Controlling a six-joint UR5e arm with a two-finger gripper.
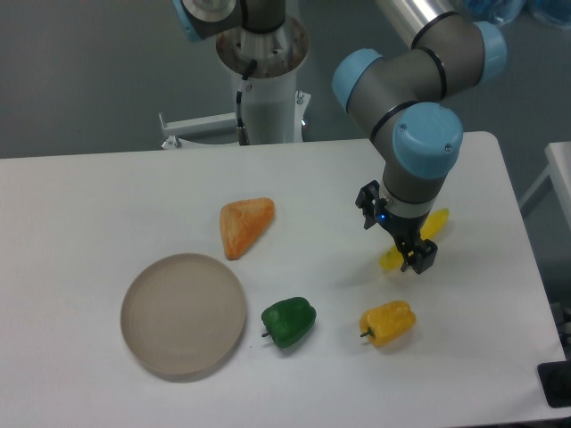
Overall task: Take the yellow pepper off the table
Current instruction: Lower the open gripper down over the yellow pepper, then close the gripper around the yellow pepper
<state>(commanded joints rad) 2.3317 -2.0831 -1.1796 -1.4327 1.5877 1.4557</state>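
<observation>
The gripper (416, 257) covers the middle of a long yellow item (435, 223), leaving only its two ends showing. Seen from above and dark, its jaws are hard to read, but wide open. The arm (419, 62) runs off the top edge.

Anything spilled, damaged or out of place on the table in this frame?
Nothing stands out. The small yellow bell pepper, green bell pepper, orange wedge-shaped piece and round beige plate lie apart and intact on the white table. The gripper partly hides a long yellow item.
</observation>
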